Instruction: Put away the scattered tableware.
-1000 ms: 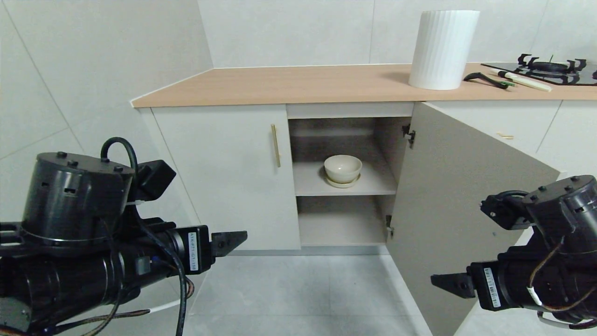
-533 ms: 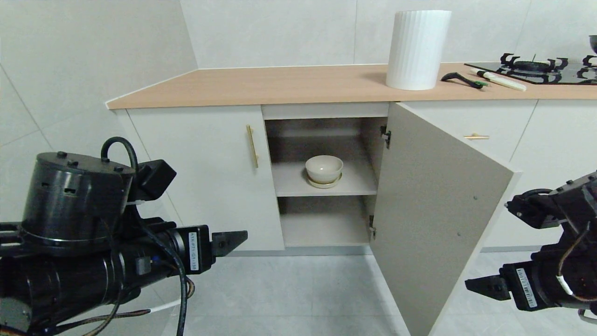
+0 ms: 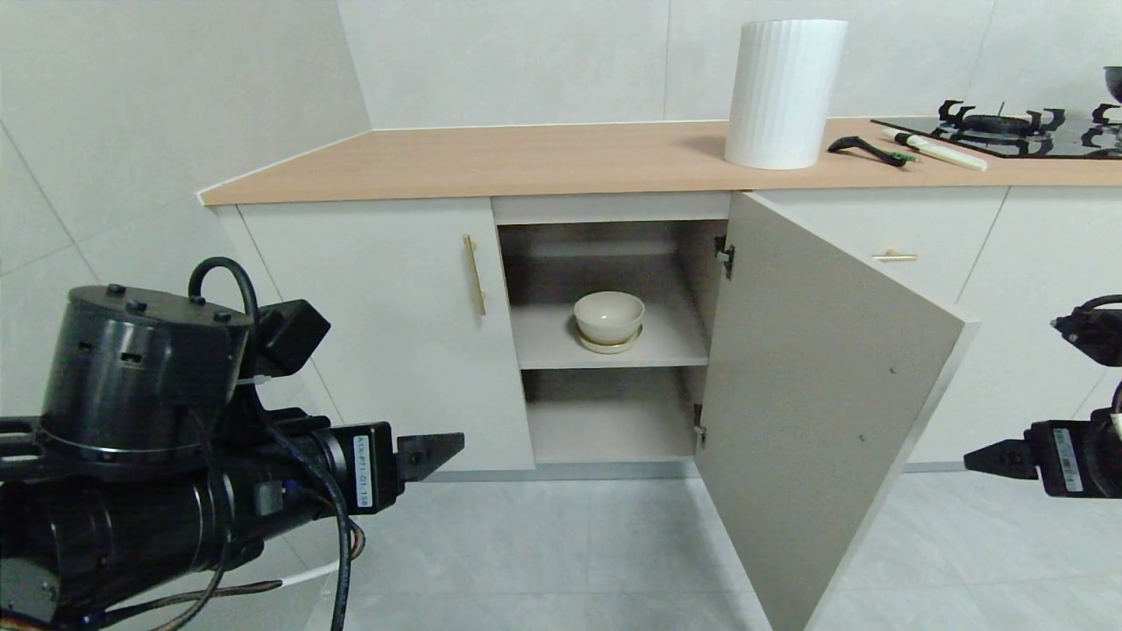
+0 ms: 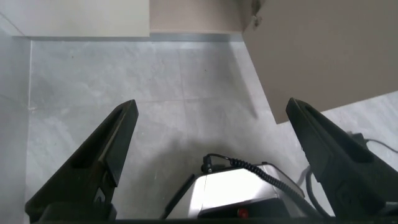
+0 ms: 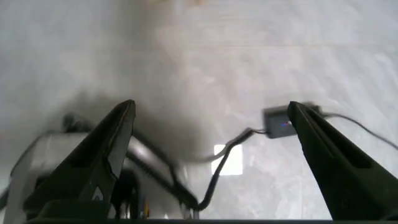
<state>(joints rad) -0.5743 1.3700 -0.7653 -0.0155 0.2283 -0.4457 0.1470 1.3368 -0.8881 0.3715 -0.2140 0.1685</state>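
A saucer [image 3: 609,350], under a bowl [image 3: 608,315], on the cabinet shelf [image 3: 671,339]

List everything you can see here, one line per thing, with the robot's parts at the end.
bowl: one, cream, on the plate on the cabinet's upper shelf
plate: one, cream, under the bowl
open door: one, grey-beige, swung out to the right of the shelves
closed door: one, white, left of the opening
gold handle: one, upright on the closed door
countertop: one, wood-toned, above the cabinet
ribbed container: one, white, upright on the countertop
black utensil: one, lying right of the container
cream utensil: one, lying beside the black one
stove: one, black, at the countertop's right end
left gripper: black, open, above the floor
right gripper: black, open, above the floor
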